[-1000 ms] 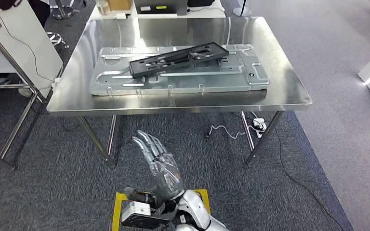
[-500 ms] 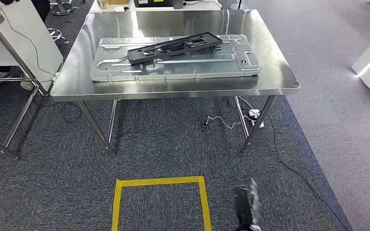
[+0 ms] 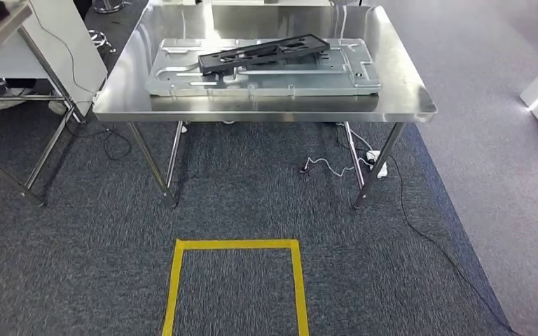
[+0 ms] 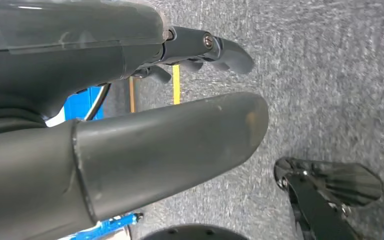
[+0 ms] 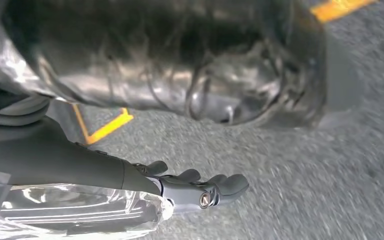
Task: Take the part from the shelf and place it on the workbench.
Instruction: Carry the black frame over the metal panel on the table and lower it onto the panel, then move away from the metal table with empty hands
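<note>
In the wrist views, the left hand [image 4: 145,145] and right hand [image 5: 180,187] are seen hanging over grey carpet with fingers loosely extended, nothing held. At lower centre of the head view, a yellow tape square [image 3: 237,285] is marked on the carpet. Farther up, the long black perforated part [image 3: 263,53] is seen lying on a ribbed silver metal panel [image 3: 266,77] atop the stainless-steel workbench [image 3: 392,105].
</note>
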Robot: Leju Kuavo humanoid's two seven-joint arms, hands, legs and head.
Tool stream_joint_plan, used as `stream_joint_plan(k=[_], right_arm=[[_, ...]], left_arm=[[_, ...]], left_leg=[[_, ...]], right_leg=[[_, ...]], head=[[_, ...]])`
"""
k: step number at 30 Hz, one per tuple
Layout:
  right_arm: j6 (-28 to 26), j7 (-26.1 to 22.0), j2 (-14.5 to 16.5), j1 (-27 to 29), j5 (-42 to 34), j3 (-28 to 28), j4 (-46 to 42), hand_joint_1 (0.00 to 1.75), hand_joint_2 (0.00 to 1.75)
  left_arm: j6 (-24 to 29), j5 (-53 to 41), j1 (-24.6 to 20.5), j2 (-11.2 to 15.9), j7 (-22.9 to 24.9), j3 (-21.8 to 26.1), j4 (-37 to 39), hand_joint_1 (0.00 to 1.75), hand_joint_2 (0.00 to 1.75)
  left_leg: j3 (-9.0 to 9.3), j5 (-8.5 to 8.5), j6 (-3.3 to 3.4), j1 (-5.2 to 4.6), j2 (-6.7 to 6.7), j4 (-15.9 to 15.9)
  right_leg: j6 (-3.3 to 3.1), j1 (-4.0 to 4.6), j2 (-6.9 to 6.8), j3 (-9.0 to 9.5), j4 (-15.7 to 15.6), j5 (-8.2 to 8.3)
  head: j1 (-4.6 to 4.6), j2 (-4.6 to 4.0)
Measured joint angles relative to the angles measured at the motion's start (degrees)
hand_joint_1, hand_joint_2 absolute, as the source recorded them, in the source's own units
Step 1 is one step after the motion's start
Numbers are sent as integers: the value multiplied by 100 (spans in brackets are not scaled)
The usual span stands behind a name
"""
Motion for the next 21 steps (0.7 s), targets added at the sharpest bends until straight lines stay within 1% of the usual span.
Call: stream_joint_plan(k=[1,2,3,4,5,6,7,8,9,10,11,12,13,14,15,16,17,18,19,20,21], right_arm=[[37,48,3,-6,38,9,32,0,0],[89,96,6,-7,79,23,60,0,0],[159,142,9,-5,133,45,86,0,0],[238,175,13,0,196,77,109,0,0],[317,198,15,5,261,114,128,0,0],[393,213,16,9,330,157,143,0,0],[464,225,17,11,397,209,155,0,0],[527,230,19,12,457,260,163,0,0],[580,230,20,11,508,311,170,0,0],[623,227,22,14,548,361,177,0,0],[649,225,25,18,577,400,184,0,0],[667,223,28,22,600,435,193,0,0],[685,221,32,23,615,464,201,0,0],[706,221,37,19,629,490,207,0,0],[735,229,48,14,642,520,213,0,0],[764,240,57,11,655,544,217,0,0],[793,254,67,10,673,566,220,0,0],[818,267,77,13,690,583,225,0,0],[839,275,80,15,702,594,229,0,0],[860,277,84,16,709,604,233,0,0],[876,278,87,17,710,613,237,0,0]], left_arm=[[0,-1,13,-5,-2,3,0,0,0],[0,-3,26,-10,-2,7,0,0,0],[0,-6,34,-14,-2,9,0,0,0],[0,-13,41,-13,-1,11,-1,0,0],[-1,-23,48,-12,-2,13,-1,0,0],[-3,-34,53,-12,-3,14,-1,0,0],[-7,-46,59,-12,-4,14,-1,0,0],[-14,-56,65,-13,-4,14,-1,0,0],[-22,-70,70,-16,-5,14,0,0,0],[-28,-83,70,-22,-6,14,0,0,0],[-33,-92,66,-28,-7,14,0,0,0],[-36,-101,60,-33,-9,14,0,0,0],[-37,-105,55,-36,-11,14,0,0,0],[-39,-109,55,-36,-13,14,0,0,0],[-40,-113,57,-33,-15,13,0,0,0],[-40,-117,61,-30,-15,13,0,0,0],[-42,-122,62,-27,-16,12,-1,0,0],[-42,-131,60,-25,-22,11,-1,0,0],[-43,-139,60,-26,-32,11,-1,0,0],[-44,-148,59,-27,-44,10,-1,0,0],[-44,-155,64,-27,-59,9,-1,0,0]], left_leg=[[-32,49,46,5,-25,-5],[-73,102,86,15,-43,-13],[-126,153,111,20,-67,-11],[-189,198,127,20,-102,-4],[-251,240,127,17,-146,7],[-310,278,118,15,-199,24],[-356,306,104,16,-255,46],[-391,326,88,18,-313,71],[-416,339,73,21,-367,96],[-449,348,54,17,-413,121],[-483,359,30,18,-464,145],[-520,374,1,24,-512,161],[-554,392,-35,33,-562,169],[-576,412,-69,46,-618,167],[-596,411,-100,54,-636,178],[-633,364,-127,49,-600,240],[-718,252,-150,43,-523,405],[-862,76,-172,44,-421,701],[-1048,-119,-195,47,-335,1082],[-1234,-282,-216,57,-291,1467],[-1359,-358,-232,66,-268,1737]], right_leg=[[39,-12,39,-32,83,-86],[74,-22,103,-100,266,-252],[103,-39,177,-209,576,-497],[123,-46,222,-335,956,-752],[135,-54,241,-434,1302,-940],[140,-59,249,-457,1506,-1030],[136,-63,260,-363,1481,-1000],[124,-66,285,-159,1230,-878],[102,-70,361,115,826,-719],[75,-75,489,367,430,-615],[52,-76,592,540,124,-552],[31,-70,667,623,-47,-540],[16,-60,676,632,-95,-558],[1,-52,619,622,-112,-546],[-28,-62,552,623,-133,-529],[-65,-77,488,627,-159,-511],[-102,-91,417,628,-186,-493],[-132,-99,342,625,-204,-480],[-148,-89,273,613,-205,-477],[-153,-78,198,601,-202,-476],[-154,-70,123,593,-198,-476]], head=[[1,0],[1,0],[1,-1],[1,-1],[0,-1],[0,-1],[0,-1],[0,0],[0,-1],[0,-1],[0,-1],[0,-1],[-1,-1],[0,-1],[-1,-1],[-2,-1],[-3,-1],[-4,-1],[-4,-1],[-4,-1],[-4,-1]])
